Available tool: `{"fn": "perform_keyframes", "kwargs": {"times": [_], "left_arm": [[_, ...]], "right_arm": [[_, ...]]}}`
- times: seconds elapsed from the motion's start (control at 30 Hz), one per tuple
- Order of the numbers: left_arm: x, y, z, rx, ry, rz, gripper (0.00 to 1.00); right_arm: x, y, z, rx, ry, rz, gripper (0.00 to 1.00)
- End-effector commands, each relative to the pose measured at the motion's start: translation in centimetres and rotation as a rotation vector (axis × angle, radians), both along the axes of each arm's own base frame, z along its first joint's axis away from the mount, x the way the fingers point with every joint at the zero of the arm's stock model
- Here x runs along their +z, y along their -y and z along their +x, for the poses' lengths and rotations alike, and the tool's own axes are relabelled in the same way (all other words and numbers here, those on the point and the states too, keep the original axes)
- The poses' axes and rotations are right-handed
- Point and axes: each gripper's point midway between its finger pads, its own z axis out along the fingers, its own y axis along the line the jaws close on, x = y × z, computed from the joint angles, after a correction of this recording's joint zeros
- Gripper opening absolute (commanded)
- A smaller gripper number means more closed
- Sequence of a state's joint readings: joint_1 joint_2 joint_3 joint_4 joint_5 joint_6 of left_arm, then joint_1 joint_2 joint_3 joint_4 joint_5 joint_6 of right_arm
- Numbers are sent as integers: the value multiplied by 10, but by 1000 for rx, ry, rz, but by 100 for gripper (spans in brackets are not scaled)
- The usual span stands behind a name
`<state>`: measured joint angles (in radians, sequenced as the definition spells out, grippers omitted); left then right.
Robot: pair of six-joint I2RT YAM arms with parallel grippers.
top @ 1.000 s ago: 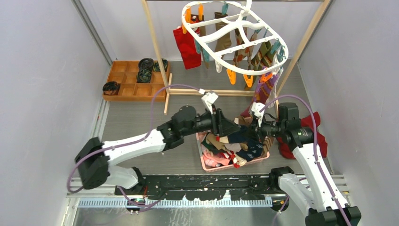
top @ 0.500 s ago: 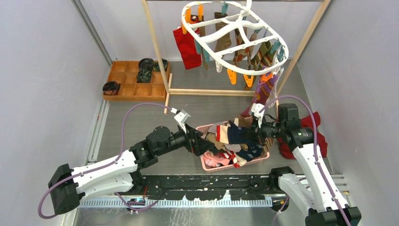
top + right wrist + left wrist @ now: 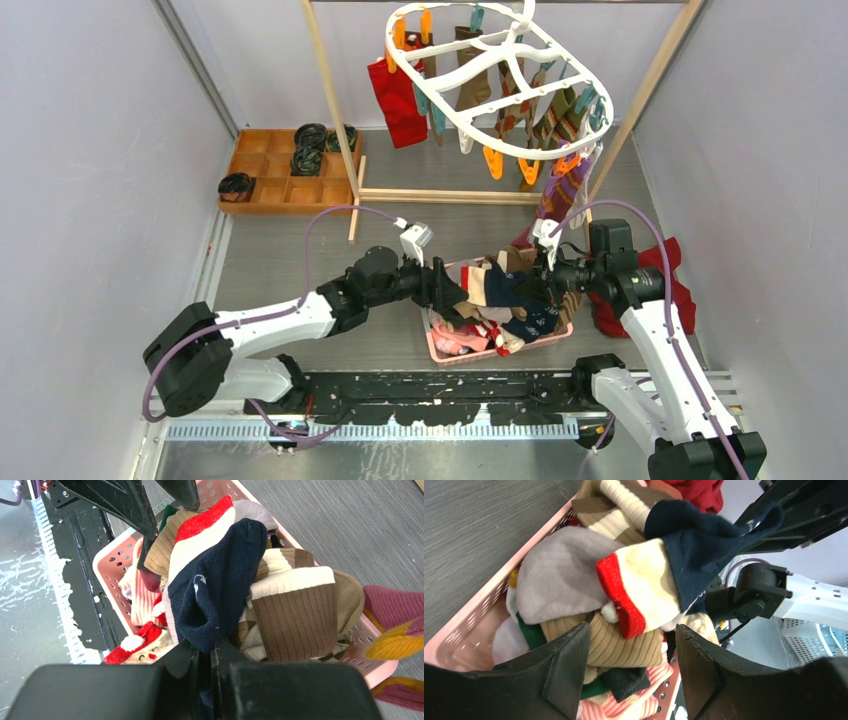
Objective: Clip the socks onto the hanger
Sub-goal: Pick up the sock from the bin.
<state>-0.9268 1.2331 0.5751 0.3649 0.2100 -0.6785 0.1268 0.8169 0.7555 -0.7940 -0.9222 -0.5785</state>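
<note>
Right gripper point(image 3: 206, 652): jaws clamped on navy sock point(image 3: 220, 575), lifted, with cream-and-red end. Left gripper point(image 3: 630, 640): jaws apart above socks point(image 3: 559, 580) heaped in basket point(image 3: 479, 615).

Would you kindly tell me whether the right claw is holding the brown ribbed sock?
No, the right claw is shut on the navy sock instead.

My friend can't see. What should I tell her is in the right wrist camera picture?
The right hand pinches a navy sock with a cream and red cuff, over a pink basket heaped with socks. The left hand hangs open at the basket's far edge.
</note>
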Motion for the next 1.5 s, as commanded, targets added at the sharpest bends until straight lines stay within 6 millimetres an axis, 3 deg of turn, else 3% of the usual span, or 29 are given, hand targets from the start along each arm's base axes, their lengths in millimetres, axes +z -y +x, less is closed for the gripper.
{"fn": "perform_keyframes", "kwargs": {"times": [0.0, 0.37, 0.5, 0.7, 0.73, 0.93, 1.1, 1.47], "left_arm": [[44, 20, 9, -32, 69, -118, 63], [28, 33, 19, -27, 16, -66, 53], [31, 38, 15, -64, 4, -71, 39], [44, 40, 8, -105, 10, -89, 1], [47, 39, 8, -107, 18, -83, 0], [54, 27, 10, -91, 69, -16, 0], [41, 14, 16, -39, 78, 65, 31], [22, 19, 23, -39, 56, 132, 43]], "right_arm": [[14, -2, 4, 13, 43, 13, 8], [14, -2, 5, 12, 41, 14, 8], [14, -2, 5, 12, 39, 14, 8], [13, -2, 5, 10, 37, 16, 8], [14, -2, 5, 9, 38, 16, 8], [16, -2, 6, 2, 44, 19, 9], [16, -2, 6, 2, 45, 22, 9], [15, -2, 6, 0, 40, 22, 10]]}}
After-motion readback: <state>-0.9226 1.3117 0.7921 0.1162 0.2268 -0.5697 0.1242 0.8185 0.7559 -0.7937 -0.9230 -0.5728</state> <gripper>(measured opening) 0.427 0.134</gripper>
